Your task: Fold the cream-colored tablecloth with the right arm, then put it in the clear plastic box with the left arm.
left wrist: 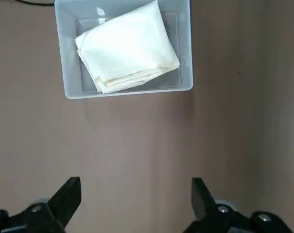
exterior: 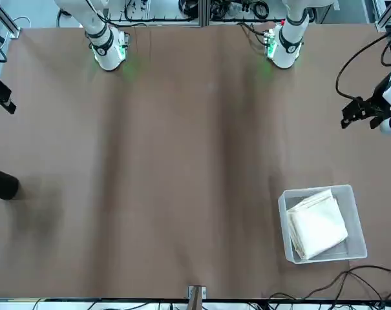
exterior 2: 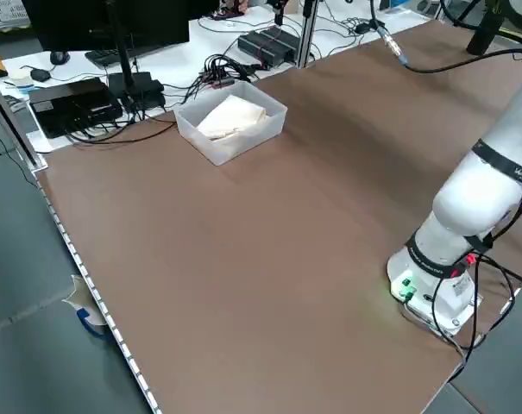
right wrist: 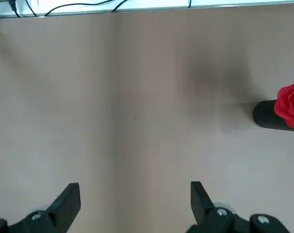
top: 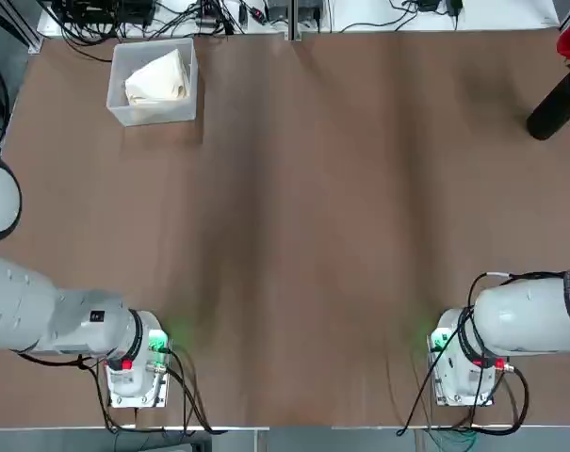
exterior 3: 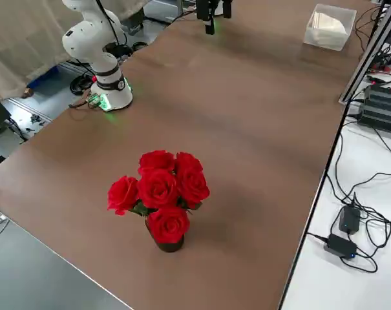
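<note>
The cream-colored tablecloth [top: 159, 77] [exterior: 318, 224] [exterior 2: 233, 116] [left wrist: 127, 48] lies folded inside the clear plastic box [top: 153, 115] [exterior: 324, 255] [exterior 2: 226, 148] [left wrist: 127, 91], which stands at the far left corner of the table. My left gripper [left wrist: 135, 187] [exterior: 357, 113] hangs open high above the table, short of the box, with nothing between its fingers. Over the table's right half, my right gripper [right wrist: 134, 189] [exterior: 1, 97] is also raised, open and empty.
A dark vase of red roses [exterior 3: 159, 197] [top: 562, 94] [right wrist: 278, 114] stands at the far right of the brown table [top: 313, 235]. Cables and electronics [exterior 2: 88, 99] lie on the white surface beyond the far edge. Both arm bases [top: 138, 363] [top: 459, 363] glow green at the near edge.
</note>
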